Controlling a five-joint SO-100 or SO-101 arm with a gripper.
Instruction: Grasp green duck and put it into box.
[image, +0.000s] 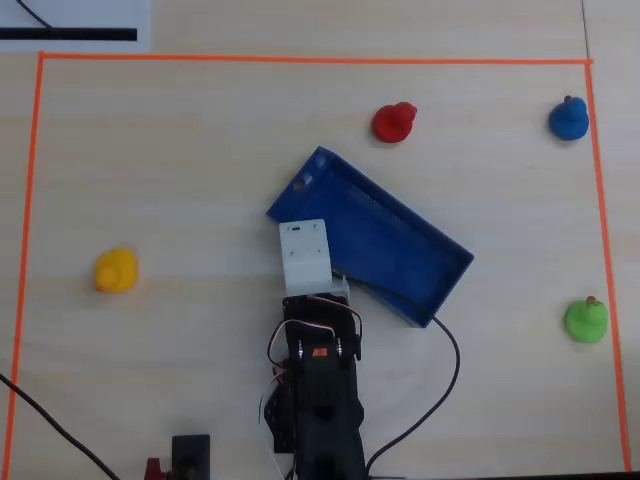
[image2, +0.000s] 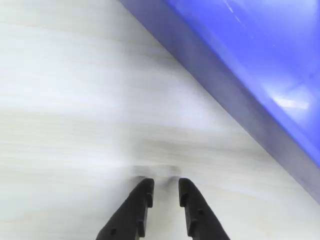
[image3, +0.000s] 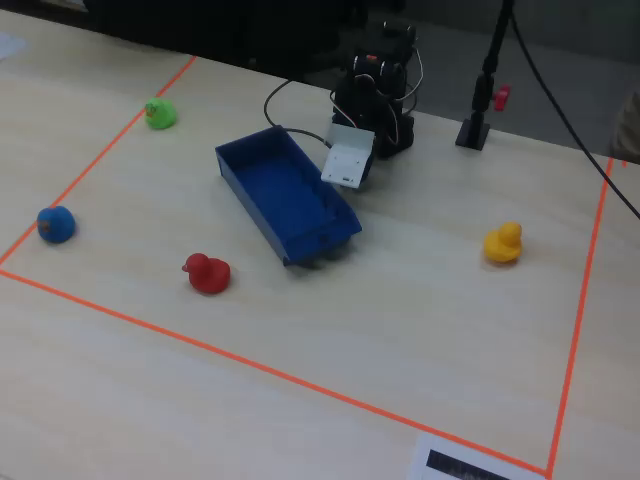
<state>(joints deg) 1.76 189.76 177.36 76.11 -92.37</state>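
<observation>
The green duck (image: 585, 320) stands on the table near the right tape line in the overhead view, far from the arm; in the fixed view it (image3: 158, 113) is at the far left. The dark blue box (image: 390, 240) lies at an angle in the middle and holds nothing. My gripper (image2: 165, 186) hangs low over bare table beside the box's outer wall (image2: 235, 95). Its black fingers stand a narrow gap apart with nothing between them. In the overhead view the white wrist housing (image: 305, 255) covers the gripper.
A red duck (image: 394, 123), a blue duck (image: 568, 119) and a yellow duck (image: 115, 270) stand apart on the table. Orange tape (image: 300, 58) frames the work area. A black cable (image: 455, 350) loops from the arm's base toward the box.
</observation>
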